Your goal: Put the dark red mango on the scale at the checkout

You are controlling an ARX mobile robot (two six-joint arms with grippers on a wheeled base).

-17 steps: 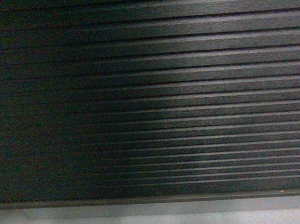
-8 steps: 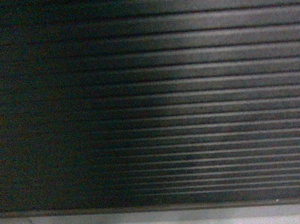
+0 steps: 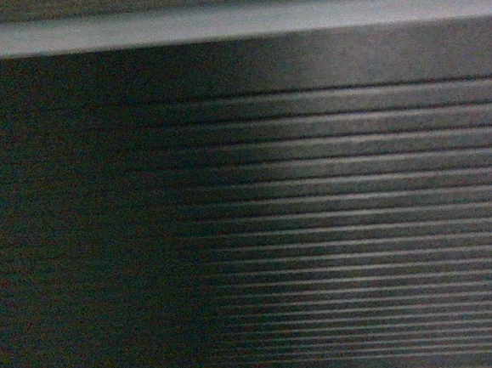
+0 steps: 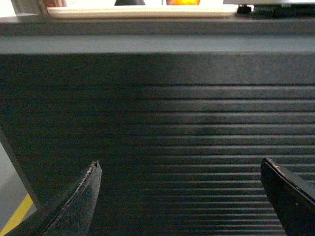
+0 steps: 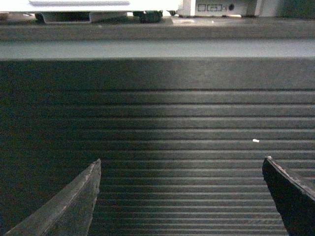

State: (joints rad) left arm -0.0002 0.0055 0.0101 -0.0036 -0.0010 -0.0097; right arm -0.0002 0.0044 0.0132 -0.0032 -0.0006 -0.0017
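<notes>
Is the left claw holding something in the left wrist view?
No, the left claw is open and only the ribbed checkout front shows between its fingers.

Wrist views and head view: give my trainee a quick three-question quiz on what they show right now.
1. True or false: the left gripper is holding the dark red mango.
2. Multiple choice: what fills the head view? A) the checkout's ribbed dark front panel B) a beige tray C) a shelf of fruit
3. Fill in: in the right wrist view the right gripper points at the panel with its jaws ____.

Key:
1. False; the jaws are spread with only panel between them, and just an orange-red patch shows above the counter edge.
2. A
3. open
</notes>
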